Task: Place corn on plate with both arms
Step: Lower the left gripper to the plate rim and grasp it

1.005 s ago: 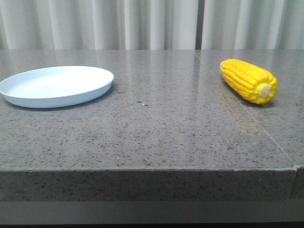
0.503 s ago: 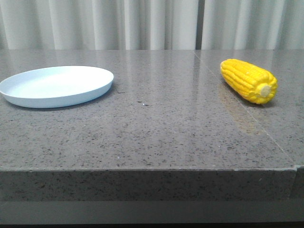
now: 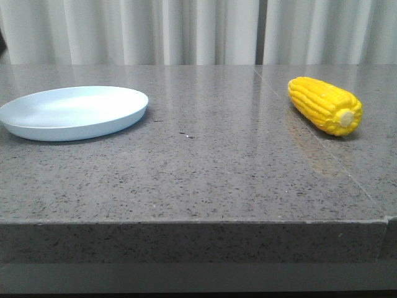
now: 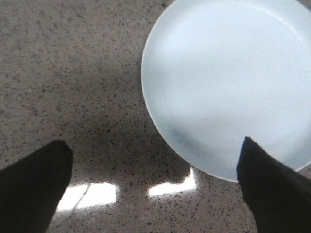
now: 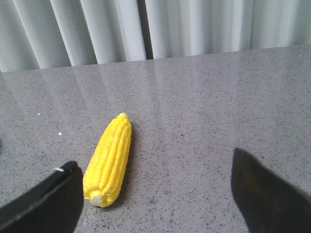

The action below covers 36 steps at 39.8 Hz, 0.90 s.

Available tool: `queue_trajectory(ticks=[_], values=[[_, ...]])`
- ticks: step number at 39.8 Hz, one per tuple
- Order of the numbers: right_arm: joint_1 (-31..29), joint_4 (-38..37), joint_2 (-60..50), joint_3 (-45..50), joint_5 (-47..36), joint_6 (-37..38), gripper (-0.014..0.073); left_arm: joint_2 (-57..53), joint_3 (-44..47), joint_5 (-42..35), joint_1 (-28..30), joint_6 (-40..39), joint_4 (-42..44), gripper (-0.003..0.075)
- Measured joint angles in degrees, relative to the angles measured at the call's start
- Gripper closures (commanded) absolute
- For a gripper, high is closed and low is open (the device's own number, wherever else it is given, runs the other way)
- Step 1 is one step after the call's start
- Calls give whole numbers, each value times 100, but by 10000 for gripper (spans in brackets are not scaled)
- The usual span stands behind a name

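Note:
The yellow corn [image 3: 325,104] lies on the grey stone table at the right, its pale stub end toward the front. The pale blue plate [image 3: 73,112] sits empty at the left. Only the dark tip of my left arm shows in the front view, at the left edge. In the left wrist view my left gripper [image 4: 154,150] hovers open above the table beside the plate's [image 4: 228,82] rim, one finger over the plate's edge. In the right wrist view my right gripper [image 5: 155,170] is open above the table, and the corn [image 5: 110,159] lies just inside one of its fingers [image 5: 46,204].
The table's front edge [image 3: 186,222] runs across the front view, with a seam [image 3: 322,149] in the stone near the corn. White curtains [image 3: 198,31] hang behind the table.

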Motion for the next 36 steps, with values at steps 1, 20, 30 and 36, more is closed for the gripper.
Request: queue_trajectory(ticks=[1, 20, 30, 36], values=[[0, 0, 0, 0, 0, 0, -46, 229, -195, 135, 0, 0, -12, 71], [0, 0, 0, 0, 0, 0, -46, 2151, -1448, 892, 0, 0, -73, 227], [0, 0, 0, 0, 0, 0, -46, 2206, -1470, 892, 0, 0, -27, 493], [0, 0, 0, 0, 0, 0, -46, 2225, -1470, 873, 0, 0, -2, 695]])
